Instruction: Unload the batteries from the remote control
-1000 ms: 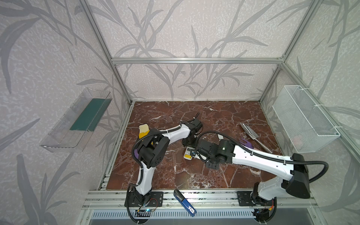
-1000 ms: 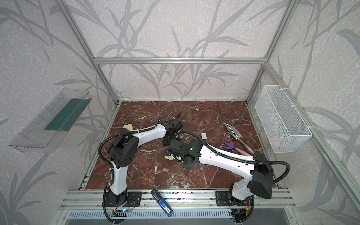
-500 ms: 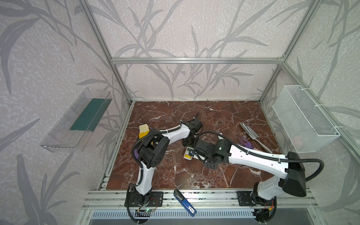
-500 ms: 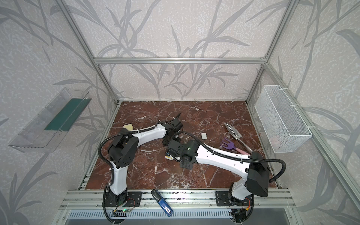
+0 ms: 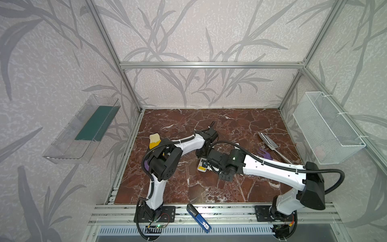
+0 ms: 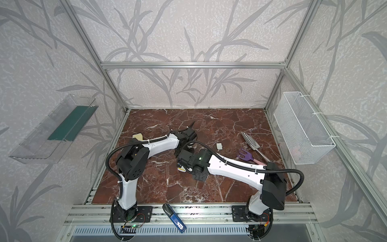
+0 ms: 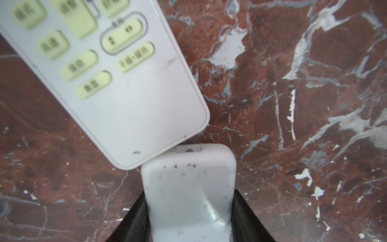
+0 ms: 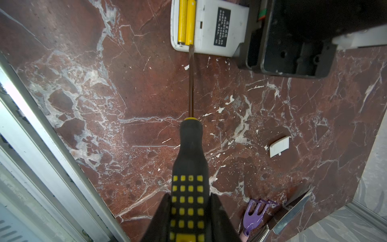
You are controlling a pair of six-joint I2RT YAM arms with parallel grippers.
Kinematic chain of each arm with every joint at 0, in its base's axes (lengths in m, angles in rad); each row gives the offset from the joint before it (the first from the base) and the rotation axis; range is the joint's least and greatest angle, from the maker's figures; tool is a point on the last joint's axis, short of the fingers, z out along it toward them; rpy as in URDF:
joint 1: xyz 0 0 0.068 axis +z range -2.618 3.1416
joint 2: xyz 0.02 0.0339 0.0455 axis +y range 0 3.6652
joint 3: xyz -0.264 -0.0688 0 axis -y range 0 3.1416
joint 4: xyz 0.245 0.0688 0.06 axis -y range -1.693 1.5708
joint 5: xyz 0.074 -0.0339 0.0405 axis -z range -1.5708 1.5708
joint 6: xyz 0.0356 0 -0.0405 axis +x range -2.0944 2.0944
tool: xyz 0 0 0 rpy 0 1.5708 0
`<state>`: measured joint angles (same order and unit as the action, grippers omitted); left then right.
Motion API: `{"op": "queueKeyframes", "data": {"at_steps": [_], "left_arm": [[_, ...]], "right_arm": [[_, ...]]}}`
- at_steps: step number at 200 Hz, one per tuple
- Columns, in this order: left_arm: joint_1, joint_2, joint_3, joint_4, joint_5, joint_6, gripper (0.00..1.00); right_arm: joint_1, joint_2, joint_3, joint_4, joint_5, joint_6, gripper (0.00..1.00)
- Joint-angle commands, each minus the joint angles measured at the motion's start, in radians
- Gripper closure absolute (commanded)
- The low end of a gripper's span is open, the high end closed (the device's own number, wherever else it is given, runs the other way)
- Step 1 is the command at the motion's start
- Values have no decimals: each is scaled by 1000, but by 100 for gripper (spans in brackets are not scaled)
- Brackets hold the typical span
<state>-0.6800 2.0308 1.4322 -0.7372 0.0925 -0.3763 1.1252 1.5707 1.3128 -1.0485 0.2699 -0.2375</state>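
The tool (image 7: 188, 209) grips a white piece (image 7: 188, 180) beside a button-up remote (image 7: 117, 94).

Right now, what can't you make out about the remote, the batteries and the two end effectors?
Right wrist view: the remote is cut by the frame edge, its other end behind the left arm's black housing.
Yellow batteries: cropped; whether the right end effector's screwdriver tip touches them is too small to judge.
Left wrist view: white piece in the left end effector, cropped, unidentifiable.
Both top views: the arms largely hide both end effectors.

Robotics lab cell: aluminium frame (image 5: 209, 65), leaf-patterned wall panels (image 5: 209, 31), marble-look tabletop (image 5: 178, 188), two rail-mounted robot arms (image 5: 272, 169).
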Motion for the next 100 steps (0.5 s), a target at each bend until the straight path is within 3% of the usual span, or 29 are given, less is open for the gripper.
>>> {"op": "queueKeyframes", "data": {"at_steps": [1, 100], "left_arm": [[-6, 55, -7, -58, -28, -6, 52], [-20, 58, 16, -98, -91, -13, 52]], "right_arm": [[4, 20, 43, -53, 12, -9, 100], [4, 38, 90, -111, -8, -19, 100]]}}
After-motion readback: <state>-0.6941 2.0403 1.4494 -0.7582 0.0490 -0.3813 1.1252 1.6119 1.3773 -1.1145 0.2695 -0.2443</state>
